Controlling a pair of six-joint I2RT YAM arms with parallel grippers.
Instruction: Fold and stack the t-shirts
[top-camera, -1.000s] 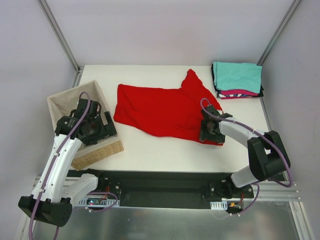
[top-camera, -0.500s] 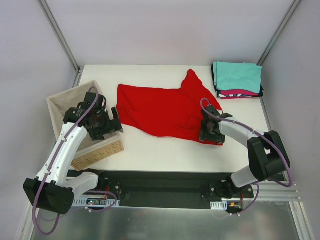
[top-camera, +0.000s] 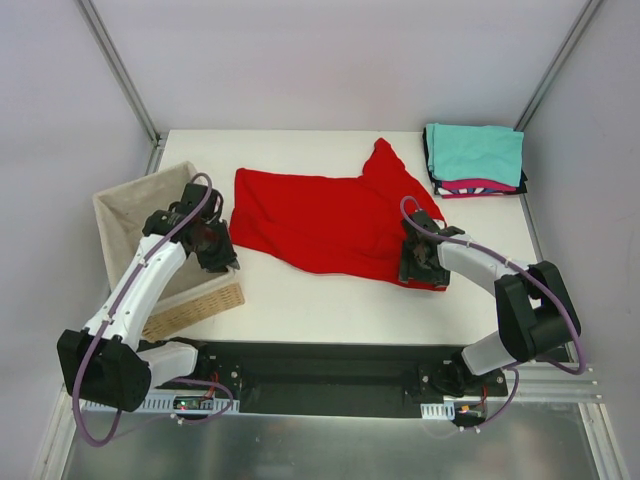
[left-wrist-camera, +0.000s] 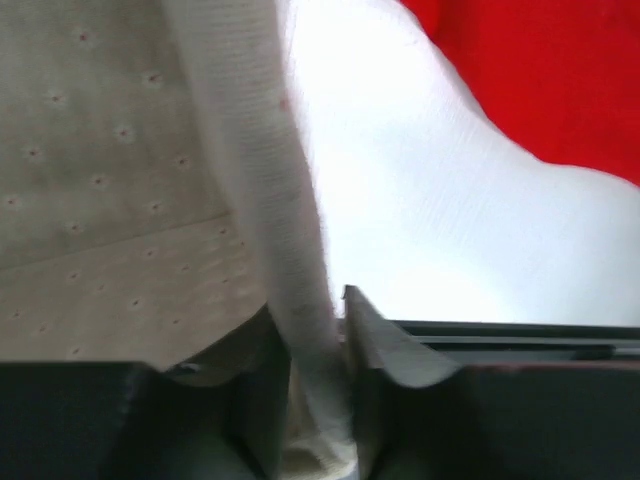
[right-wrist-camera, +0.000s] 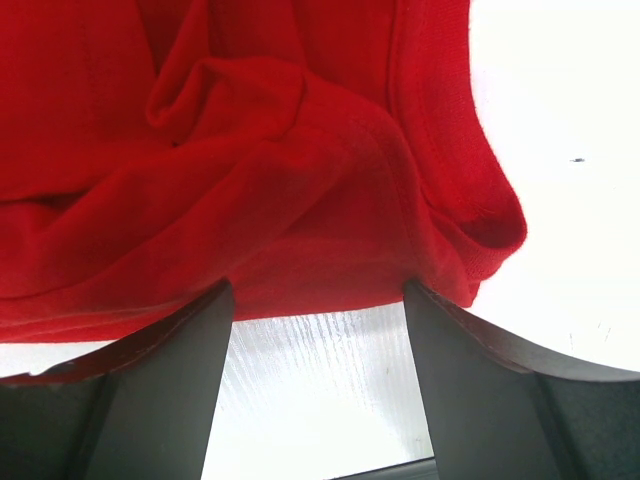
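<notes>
Wicker basket (top-camera: 195, 305) sits on the left edge of the white table (top-camera: 330, 300), skewed to the table edges. Beige liner (top-camera: 125, 215) covers the inside (left wrist view: small dots on the cloth, thick hemmed rim standing up). Two slanted metal posts (top-camera: 120, 70) at the back corners, grey walls behind. Black rail (top-camera: 330, 375) along the near edge, shiny metal sheet (top-camera: 330, 445) below it.

red t-shirt (top-camera: 320, 220): soft matt cloth, creased, stitched hem | teal t-shirt (top-camera: 477, 152): smooth matt cloth | basket (top-camera: 195, 308): rough woven wicker | lining (left-wrist-camera: 110, 180): beige perforated cloth, matt | table (top-camera: 330, 300): white, smooth, faint sheen
</notes>
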